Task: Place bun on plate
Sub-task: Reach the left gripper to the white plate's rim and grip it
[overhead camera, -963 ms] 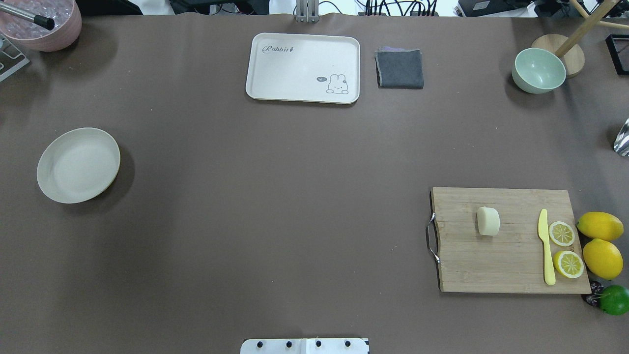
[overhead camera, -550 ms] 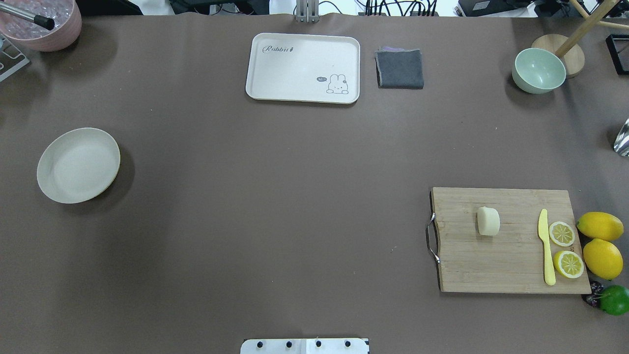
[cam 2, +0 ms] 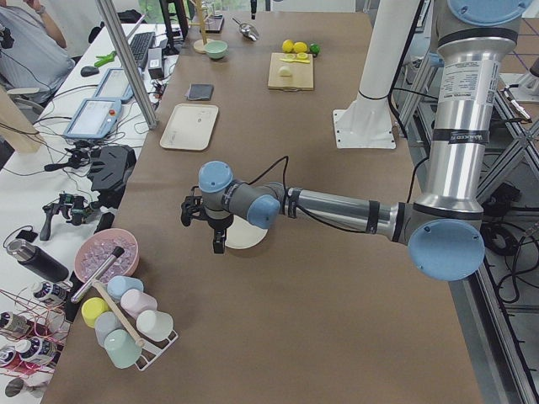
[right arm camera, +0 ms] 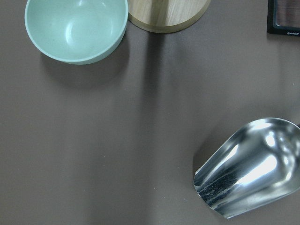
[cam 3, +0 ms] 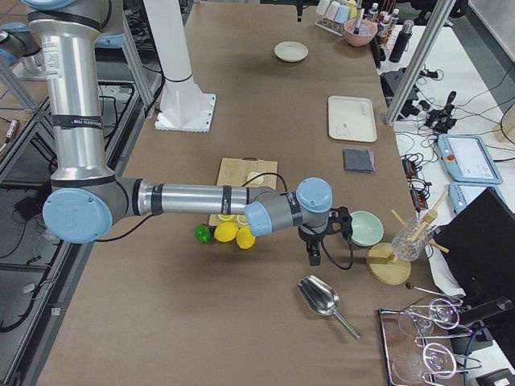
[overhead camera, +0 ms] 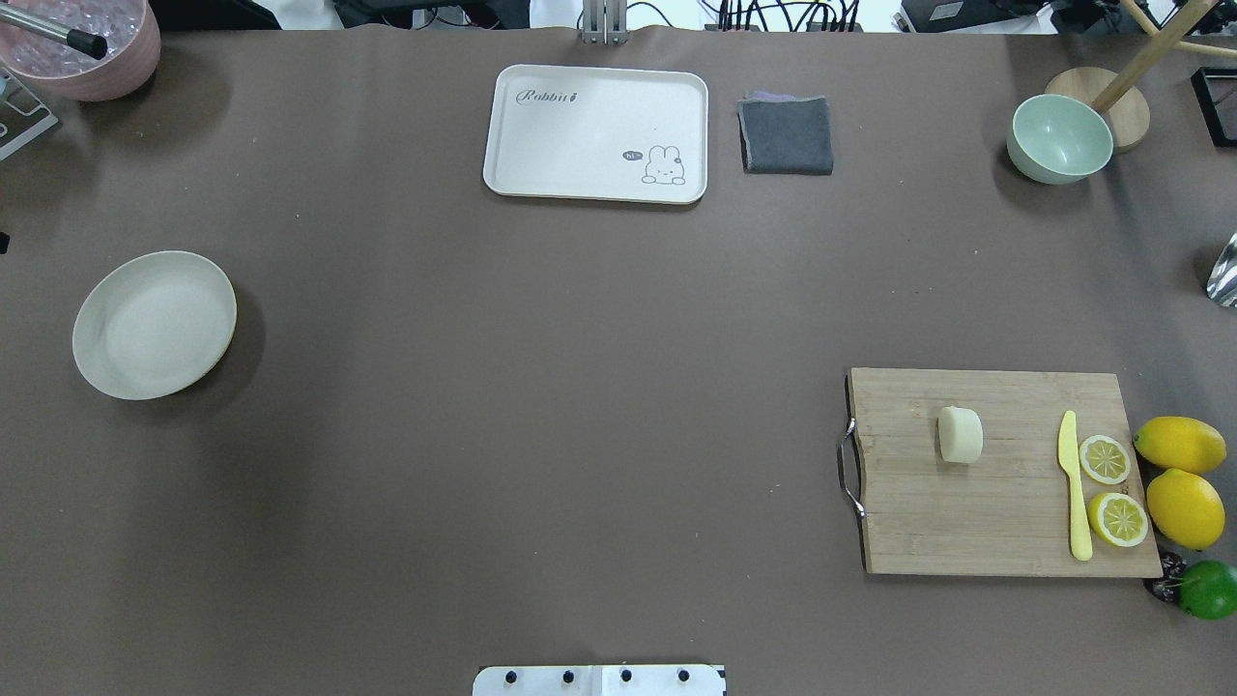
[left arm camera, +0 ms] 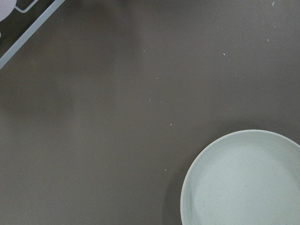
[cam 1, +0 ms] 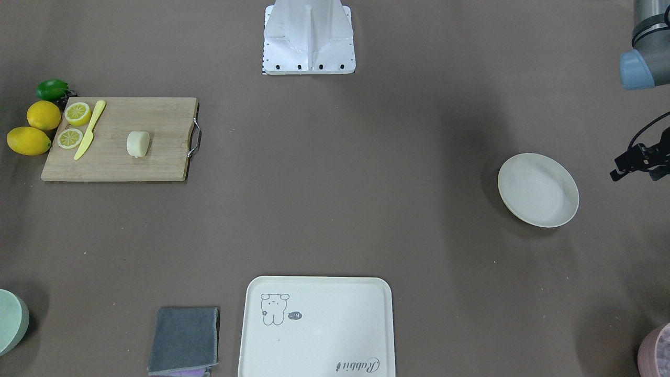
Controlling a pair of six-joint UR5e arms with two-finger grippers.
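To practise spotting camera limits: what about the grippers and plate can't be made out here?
Left gripper: cut by the front-facing view's edge, small in the left side view; open or shut unclear.
Right gripper: small at the left side view's top edge, seen better in the right side view; open or shut unclear.
Plate: cut off by the left wrist view's edges.

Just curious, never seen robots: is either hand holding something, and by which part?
Nothing is held. The bun lies untouched on the board; the left hand and right hand both hang empty, far from it.

Bun (overhead camera: 960,434) on cutting board (overhead camera: 966,522), plate (overhead camera: 155,325) well apart
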